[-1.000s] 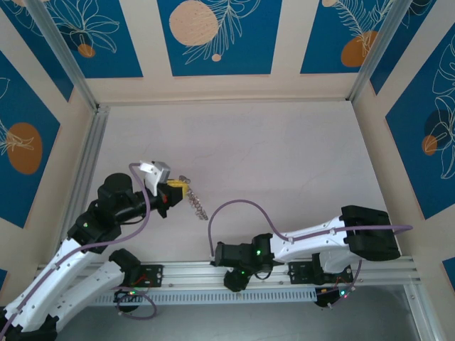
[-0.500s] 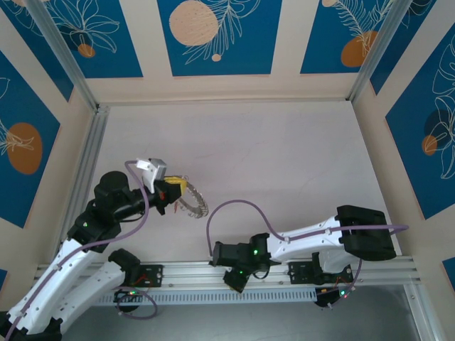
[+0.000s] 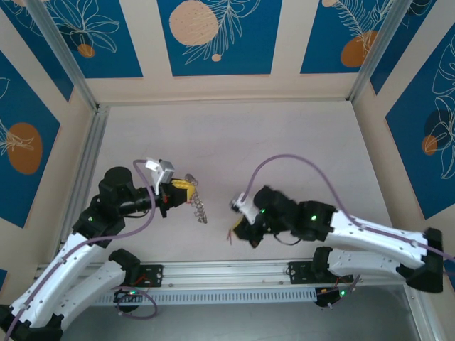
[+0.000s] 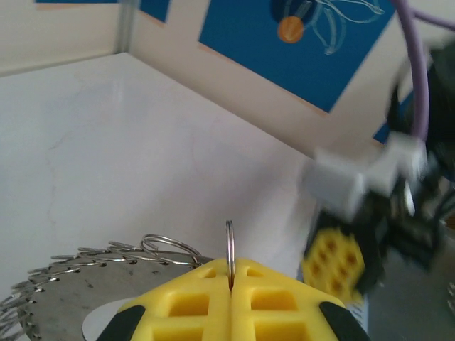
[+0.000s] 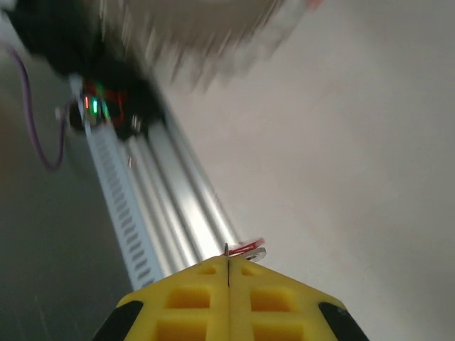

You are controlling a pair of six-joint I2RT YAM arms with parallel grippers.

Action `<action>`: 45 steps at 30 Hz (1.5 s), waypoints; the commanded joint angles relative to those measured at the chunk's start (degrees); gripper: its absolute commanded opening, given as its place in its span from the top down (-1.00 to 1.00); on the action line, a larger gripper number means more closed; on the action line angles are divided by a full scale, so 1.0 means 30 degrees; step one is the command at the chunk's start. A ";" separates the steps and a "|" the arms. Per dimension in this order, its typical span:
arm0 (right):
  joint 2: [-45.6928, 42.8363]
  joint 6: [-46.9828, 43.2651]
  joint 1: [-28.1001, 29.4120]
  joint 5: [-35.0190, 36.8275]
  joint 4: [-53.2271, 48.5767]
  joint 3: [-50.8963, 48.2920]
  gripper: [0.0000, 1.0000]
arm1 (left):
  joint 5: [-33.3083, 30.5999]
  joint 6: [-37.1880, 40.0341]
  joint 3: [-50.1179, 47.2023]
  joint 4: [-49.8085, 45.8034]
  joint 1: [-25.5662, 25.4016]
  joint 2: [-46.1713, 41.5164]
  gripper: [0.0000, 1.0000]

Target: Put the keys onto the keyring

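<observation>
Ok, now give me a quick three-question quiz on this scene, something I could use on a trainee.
1. True or false: the left gripper has its fingers shut on the keyring.
2. What sticks out at the fingertips of the right gripper? A: a blue cap. B: a red-headed key. C: a coin.
3. In the top view, which gripper is nearer the bunch of keys?

Key: 1 true. 2 B. 3 the left one.
</observation>
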 commanded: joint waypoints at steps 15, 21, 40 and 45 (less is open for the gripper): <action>0.1740 -0.6789 -0.3991 -0.5261 0.2296 0.4761 1.00 | 0.5976 0.5987 0.3485 -0.0524 -0.1068 0.3067 1.00; 0.1907 -0.7531 -0.3781 -0.5957 0.2161 0.5098 1.00 | 0.4459 0.8177 0.4770 -0.3099 -0.2901 0.4019 1.00; 0.0258 -0.7777 -0.3313 -0.5330 0.2467 0.3993 1.00 | -0.0687 1.1207 0.6070 -0.5492 -0.5804 0.4689 1.00; -0.0712 -0.6712 -0.5381 -0.7033 0.3424 0.2790 1.00 | 0.2477 1.1304 0.6677 -0.5383 -0.5698 0.4771 1.00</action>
